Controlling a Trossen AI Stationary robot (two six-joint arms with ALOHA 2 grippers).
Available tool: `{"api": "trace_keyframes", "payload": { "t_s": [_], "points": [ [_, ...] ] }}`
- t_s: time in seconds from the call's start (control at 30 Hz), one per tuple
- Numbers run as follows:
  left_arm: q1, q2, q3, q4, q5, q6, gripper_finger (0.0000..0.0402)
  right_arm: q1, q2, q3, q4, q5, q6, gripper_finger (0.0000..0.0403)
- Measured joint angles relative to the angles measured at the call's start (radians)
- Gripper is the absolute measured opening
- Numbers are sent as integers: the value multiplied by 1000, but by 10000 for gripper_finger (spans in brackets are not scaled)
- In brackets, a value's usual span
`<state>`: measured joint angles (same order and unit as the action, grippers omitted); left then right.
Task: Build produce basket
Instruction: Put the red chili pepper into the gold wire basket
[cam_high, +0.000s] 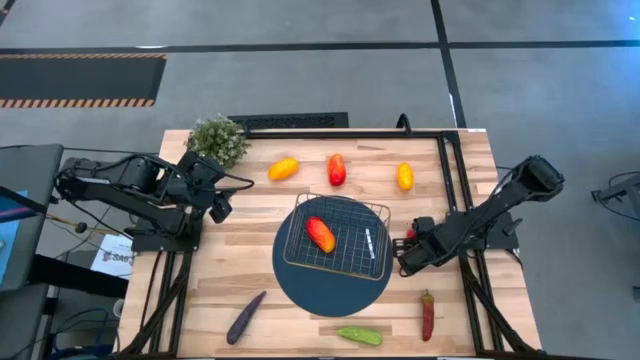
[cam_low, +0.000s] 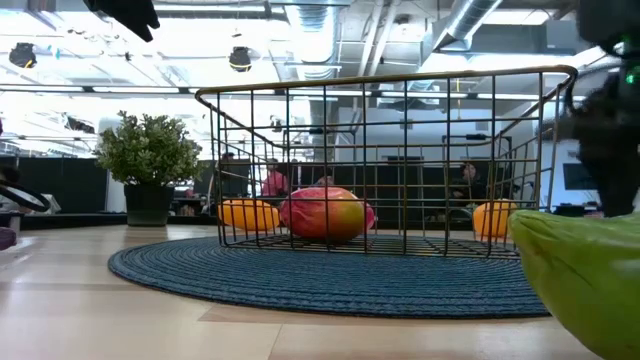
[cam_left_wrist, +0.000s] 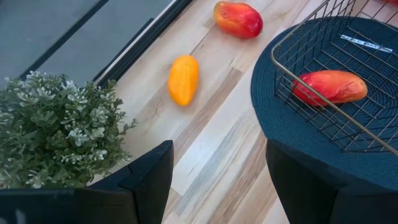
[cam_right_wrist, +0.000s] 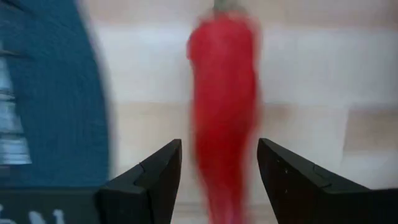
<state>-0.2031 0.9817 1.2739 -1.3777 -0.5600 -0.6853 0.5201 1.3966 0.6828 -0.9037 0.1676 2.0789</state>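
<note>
The wire basket (cam_high: 336, 236) stands on a round dark-blue disc (cam_high: 330, 290) and holds one red-orange pepper (cam_high: 320, 234) on its mesh floor. Others lie on the wood: an orange pepper (cam_high: 283, 168), a red one (cam_high: 337, 169) and a yellow-orange one (cam_high: 404, 176) beyond the basket; a red chili (cam_high: 427, 313), a green vegetable (cam_high: 360, 335) and a purple one (cam_high: 245, 316) near the front edge. My left gripper (cam_high: 216, 203) hovers open between the plant and the disc. My right gripper (cam_high: 407, 252) is open beside the basket's right side. In its wrist view a second red chili (cam_right_wrist: 224, 118) lies in line with the gap between its fingers.
A bushy potted plant (cam_high: 217, 140) stands at the far left corner, close to my left arm. A black frame rail (cam_high: 445, 170) runs along the table's far and right edges. The green vegetable (cam_low: 590, 275) looms close in the low view. Bare wood (cam_high: 230, 260) shows left of the disc.
</note>
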Motion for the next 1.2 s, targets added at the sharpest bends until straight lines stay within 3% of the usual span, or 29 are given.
{"api": "trace_keyframes", "payload": {
  "t_s": [0.47,0.63,0.87,1.03,1.2],
  "points": [
    [0,0,0,0,6,0,239,-4,5,0,12,-28,-16,223],
    [0,0,0,0,11,0,239,-13,25,0,26,-53,-19,168],
    [0,0,0,0,12,0,239,-11,-3,1,25,-122,-55,25],
    [0,0,0,0,12,0,240,-11,-72,57,-75,-134,-63,21],
    [0,0,0,0,12,0,240,-11,-135,236,-301,-91,-64,21]
  ]
}}
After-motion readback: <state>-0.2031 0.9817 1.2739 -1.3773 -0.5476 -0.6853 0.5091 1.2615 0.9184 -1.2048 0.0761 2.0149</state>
